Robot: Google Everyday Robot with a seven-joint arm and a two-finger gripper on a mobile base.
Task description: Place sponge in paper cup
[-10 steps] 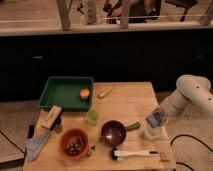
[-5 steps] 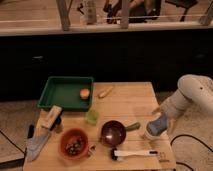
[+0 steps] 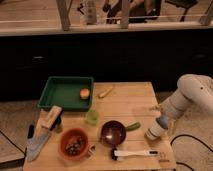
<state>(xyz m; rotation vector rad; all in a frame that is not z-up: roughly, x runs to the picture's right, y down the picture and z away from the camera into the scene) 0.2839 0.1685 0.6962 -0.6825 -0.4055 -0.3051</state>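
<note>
- Hand (image 3: pixel 162 121) sits just above the paper cup (image 3: pixel 152 133) near the counter's (image 3: pixel 125 102) right edge. Its grip is open, and the sponge is hidden.
- Centre over the rim, then lower squarely before you let go.

A wooden bench (image 3: pixel 132 105) has its widest bare stretch across the back right, between a green tray (image 3: pixel 60 92) at the back left and the robot arm (image 3: pixel 192 95) leaning in from the right. A small yellowish item (image 3: pixel 105 92) lies just beside the tray. The front is crowded: a pale-green cup (image 3: pixel 92 117), an orange bowl (image 3: pixel 74 142), a dark bowl (image 3: pixel 113 132) and a white utensil (image 3: pixel 135 153) sit close together. The pincer (image 3: pixel 155 129) hangs low at the front right edge, near the dark bowl.
</note>
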